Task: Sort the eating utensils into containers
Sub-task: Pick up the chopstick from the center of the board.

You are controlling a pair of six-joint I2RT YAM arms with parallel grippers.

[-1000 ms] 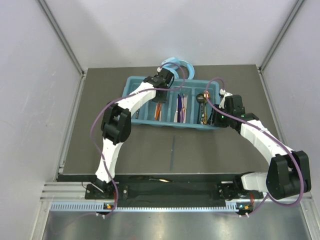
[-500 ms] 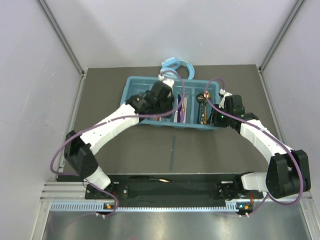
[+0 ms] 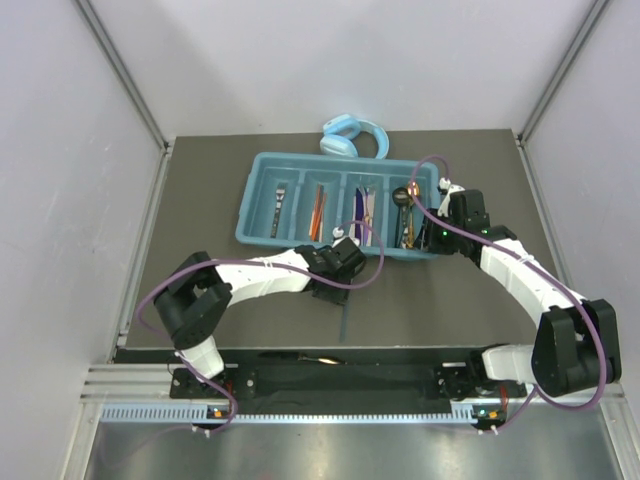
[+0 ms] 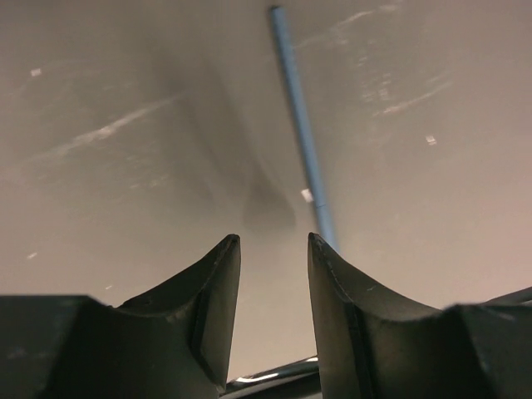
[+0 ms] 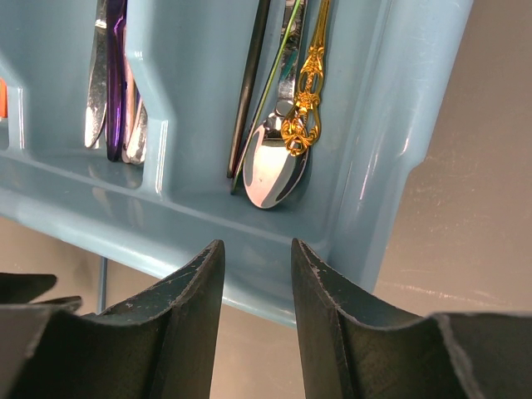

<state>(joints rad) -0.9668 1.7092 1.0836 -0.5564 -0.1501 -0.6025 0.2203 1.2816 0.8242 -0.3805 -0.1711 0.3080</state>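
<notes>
Jaws apart, empty; right pair at tray (image 5: pixel 183 237) rim

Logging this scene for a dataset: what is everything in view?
tray: one, teal, four compartments, mid-mat
utensil: one, dark and silver, leftmost compartment
chopsticks: count unclear, orange, second compartment
knives: several, purple and silver, third compartment
spoons: at least two, silver and gold, rightmost compartment
headphones: one, light blue, behind tray
strip: one, thin blue, on mat before tray
mat: one, dark grey, tabletop
left gripper: one, black, open, empty, above mat
right gripper: one, black, open, empty, at tray's near rim
</notes>
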